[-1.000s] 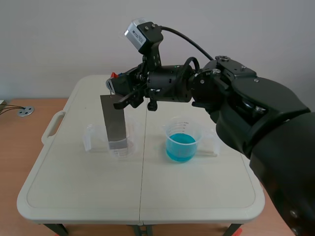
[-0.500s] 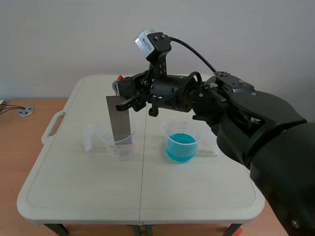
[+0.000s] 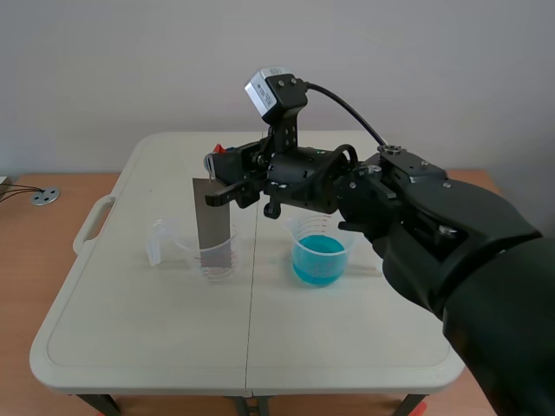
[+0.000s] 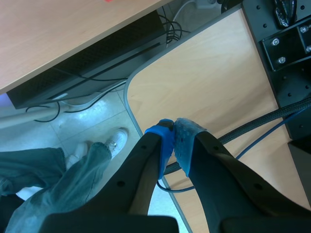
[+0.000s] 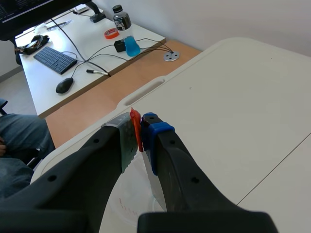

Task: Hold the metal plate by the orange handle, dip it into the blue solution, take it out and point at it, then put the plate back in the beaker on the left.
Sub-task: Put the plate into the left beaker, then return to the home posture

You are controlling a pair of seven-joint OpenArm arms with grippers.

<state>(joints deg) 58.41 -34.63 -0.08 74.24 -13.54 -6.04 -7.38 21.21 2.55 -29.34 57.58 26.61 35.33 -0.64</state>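
Two-fingered right pincer [image 5: 140,132] clamps orange handle [image 5: 135,124] — metal plate [image 3: 212,217] hangs below, seemingly inside beaker [image 3: 186,246].

A plain white wall [image 3: 104,61] closes the room at 12 o'clock under even light. The white folding bench [image 3: 139,347] stands on a wooden desk [image 3: 35,234], visible at 9 o'clock with a round metal cable grommet [image 3: 45,197]. In the right wrist view, a white desk [image 5: 41,92] beyond the wooden one carries a keyboard [image 5: 52,59], mouse [image 5: 64,85] and bottle [image 5: 121,19]. The left wrist view shows pale floor tiles [image 4: 82,121].
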